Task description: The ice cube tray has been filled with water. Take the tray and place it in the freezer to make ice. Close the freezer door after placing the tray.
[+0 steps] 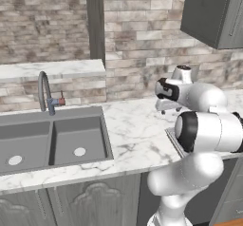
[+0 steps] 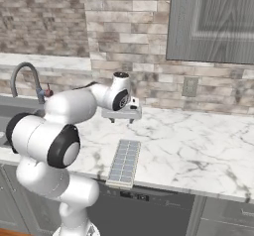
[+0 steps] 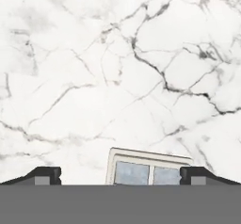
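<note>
The ice cube tray (image 2: 124, 162), whitish with a grid of pale blue-grey water-filled cells, lies lengthwise at the front edge of the marble counter (image 2: 198, 146). One end of the tray (image 3: 149, 167) shows at the bottom of the hand view, between the two dark fingertips (image 3: 44, 176). My gripper (image 2: 122, 119) hangs above the counter, behind the tray's far end, pointing down. It is open and holds nothing. In the left base view the gripper (image 1: 169, 110) sits beside the arm's elbow, and the arm hides most of the tray there.
A double grey sink (image 1: 52, 139) with a curved faucet (image 1: 46, 94) lies left of the arm. A grey wall cabinet (image 2: 213, 22) hangs above the counter at right. A brick wall backs the counter, with an outlet (image 2: 189, 87). A dark dishwasher front (image 2: 144, 210) is below the tray.
</note>
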You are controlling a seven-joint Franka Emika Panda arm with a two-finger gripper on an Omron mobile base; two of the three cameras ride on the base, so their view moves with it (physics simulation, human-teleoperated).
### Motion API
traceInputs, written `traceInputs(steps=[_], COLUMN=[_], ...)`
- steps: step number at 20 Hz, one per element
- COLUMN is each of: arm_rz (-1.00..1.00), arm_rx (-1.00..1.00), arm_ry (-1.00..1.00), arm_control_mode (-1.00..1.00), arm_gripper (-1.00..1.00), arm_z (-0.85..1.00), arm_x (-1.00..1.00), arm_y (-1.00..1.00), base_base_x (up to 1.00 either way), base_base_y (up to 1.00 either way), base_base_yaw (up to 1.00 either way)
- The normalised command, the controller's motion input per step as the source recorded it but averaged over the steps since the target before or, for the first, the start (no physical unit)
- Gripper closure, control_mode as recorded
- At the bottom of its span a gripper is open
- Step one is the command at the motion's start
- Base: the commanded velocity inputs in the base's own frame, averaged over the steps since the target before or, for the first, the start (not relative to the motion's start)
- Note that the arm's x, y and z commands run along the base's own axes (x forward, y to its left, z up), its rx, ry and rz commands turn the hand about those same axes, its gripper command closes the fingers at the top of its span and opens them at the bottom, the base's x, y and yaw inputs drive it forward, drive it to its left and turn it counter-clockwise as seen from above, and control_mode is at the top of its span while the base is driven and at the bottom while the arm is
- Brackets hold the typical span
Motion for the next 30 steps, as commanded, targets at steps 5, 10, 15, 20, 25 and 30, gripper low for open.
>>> traceInputs(steps=[5, 10, 15, 20, 25, 30], arm_rz=[-0.24, -0.31, -0.36, -0.35, -0.33, -0.25], arm_rx=[0.05, 0.14, 0.15, 0.19, 0.21, 0.26], arm_ry=[0.0, -0.03, -0.07, -0.04, 0.0, 0.0], arm_control_mode=[-1.0, -1.0, -1.0, -1.0, -1.0, -1.0], arm_gripper=[-1.0, -1.0, -1.0, -1.0, -1.0, -1.0], arm_z=[0.19, 0.0, 0.0, 0.0, 0.0, -0.03], arm_x=[-0.65, -0.89, -0.66, -0.63, -0.47, -0.29], arm_y=[-0.03, -0.12, -0.38, -0.61, -0.71, -0.62], base_base_x=[0.0, 0.0, 0.0, 0.0, 0.0, 0.0], base_base_y=[0.0, 0.0, 0.0, 0.0, 0.0, 0.0], base_base_yaw=[0.0, 0.0, 0.0, 0.0, 0.0, 0.0])
